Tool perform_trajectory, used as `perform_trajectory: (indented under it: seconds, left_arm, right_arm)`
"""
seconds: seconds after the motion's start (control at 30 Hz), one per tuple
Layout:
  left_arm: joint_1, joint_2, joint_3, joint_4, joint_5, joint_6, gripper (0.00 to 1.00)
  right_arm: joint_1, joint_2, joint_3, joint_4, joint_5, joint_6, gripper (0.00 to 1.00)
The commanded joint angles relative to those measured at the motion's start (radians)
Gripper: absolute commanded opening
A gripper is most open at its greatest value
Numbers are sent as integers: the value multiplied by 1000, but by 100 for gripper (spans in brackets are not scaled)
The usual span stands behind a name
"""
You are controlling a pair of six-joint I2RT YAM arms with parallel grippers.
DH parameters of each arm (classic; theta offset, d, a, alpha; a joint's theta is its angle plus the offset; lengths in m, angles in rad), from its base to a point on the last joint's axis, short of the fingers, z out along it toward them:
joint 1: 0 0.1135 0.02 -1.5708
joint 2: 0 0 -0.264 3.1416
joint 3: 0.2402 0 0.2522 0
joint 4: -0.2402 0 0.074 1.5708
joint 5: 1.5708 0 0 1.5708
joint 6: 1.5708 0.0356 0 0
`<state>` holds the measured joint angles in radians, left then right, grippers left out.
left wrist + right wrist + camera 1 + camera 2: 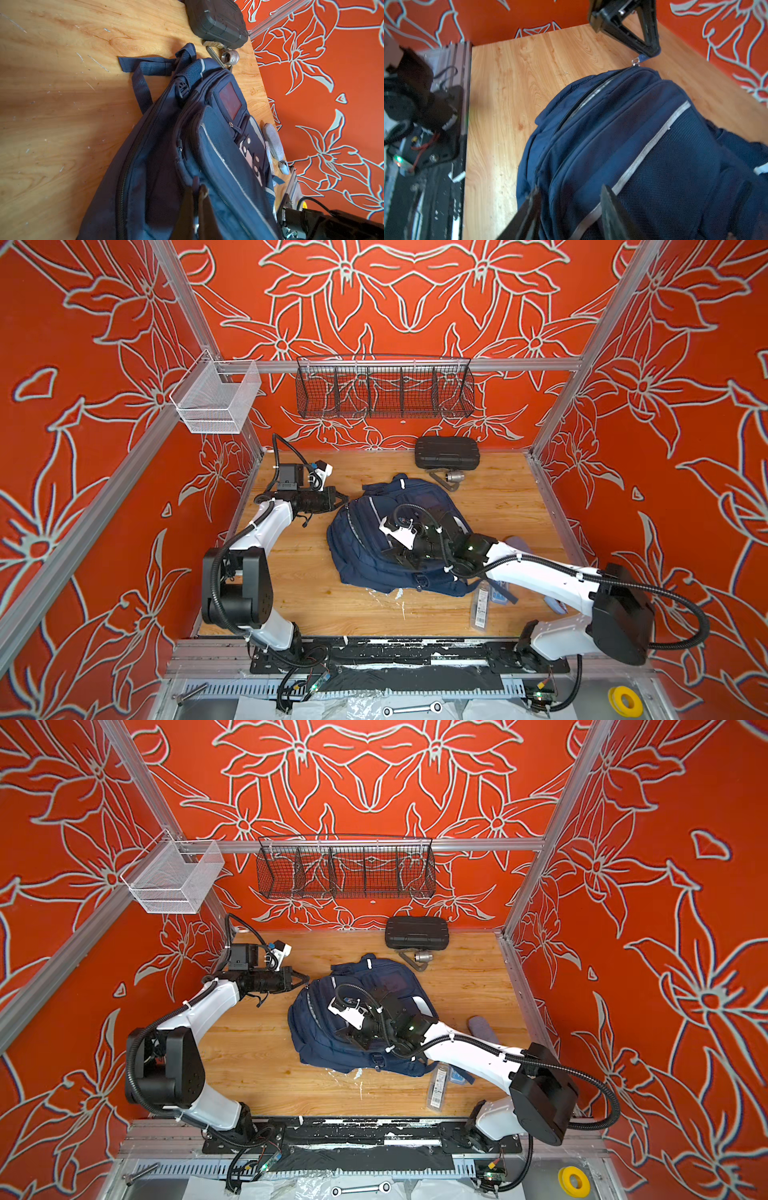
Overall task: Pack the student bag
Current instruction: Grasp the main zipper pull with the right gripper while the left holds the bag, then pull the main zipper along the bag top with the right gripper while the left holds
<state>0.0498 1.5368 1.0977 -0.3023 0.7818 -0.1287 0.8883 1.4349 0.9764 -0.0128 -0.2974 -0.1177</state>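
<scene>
the student bag [374, 547] lay flat on the wooden bench [291, 597], front side up. the left pincer [344, 500] was at the bag's left side. its tips were pressed together on the little blue zip pull [641, 58] at the end of the bag's zip. the right pincer [571, 190] was low over the front of the bag, by the grey stripe [654, 135]. its two fingers were apart, with a fold of bag cloth between them, and they held nothing. a black case [446, 452] sat past the far end of the bag. a small metal piece [455, 477] lay between that case and the bag. a clear packet [481, 610] lay just beside the bag's near right corner.
</scene>
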Motion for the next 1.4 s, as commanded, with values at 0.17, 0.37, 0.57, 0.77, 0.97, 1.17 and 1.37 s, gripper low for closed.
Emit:
perform_trajectory:
  seconds: [0.17,0.37,0.57,0.77,0.97,1.17,1.37]
  left_arm:
    - [-68,-147,-48,103,-69,-46,0]
    - [-85,-165,-47,93,-94,-53,0]
    - [-87,-178,-36,75,-98,-55,0]
    - [-88,-175,-18,62,-102,-68,0]
    - [-88,-156,9,32,-137,-46,0]
    - [-66,-10,123,-15,-146,44,0]
    - [-5,158,257,27,-26,81,0]
  right_arm:
    - [26,200,297,-95,170,345,57]
    - [33,331,435,-244,280,437,58]
    - [41,435,545,-363,311,466,60]
    - [57,489,612,-428,324,479,63]
    - [58,488,640,-514,380,428,7]
    - [61,311,419,-247,221,316,0]
    - [61,194,322,-223,93,227,0]
